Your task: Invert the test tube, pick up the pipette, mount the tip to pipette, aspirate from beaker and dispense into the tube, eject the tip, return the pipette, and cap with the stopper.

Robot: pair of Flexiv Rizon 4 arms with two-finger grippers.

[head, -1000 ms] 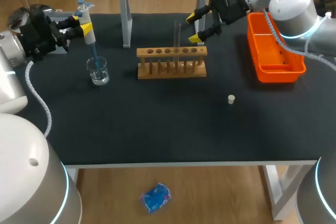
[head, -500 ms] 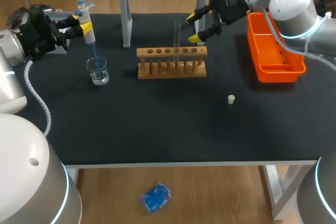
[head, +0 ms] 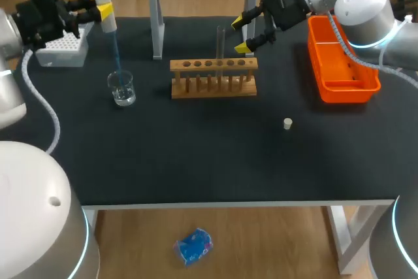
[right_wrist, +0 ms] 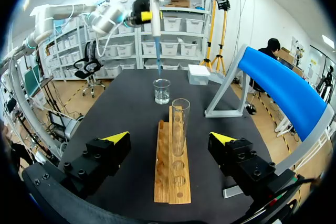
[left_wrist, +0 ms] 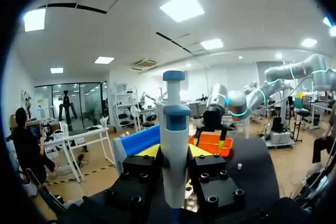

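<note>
Pipette (left_wrist: pixel 175 150) one, beaker (head: pixel 122 89) one, tube (right_wrist: pixel 180 124) one, stopper (head: pixel 287 123) one

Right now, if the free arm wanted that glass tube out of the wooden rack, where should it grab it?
Probably the bare upper part of the test tube, above the rack. It stands upright with its lower end in a hole, so the right gripper would come level from the side, fingers either side.

The left gripper (head: pixel 100 12) is held raised over the table's far left corner, clamped on the pipette (head: pixel 108 23), while the right gripper (head: pixel 242 34) is held near the tube rack, fingers spread wide.
</note>
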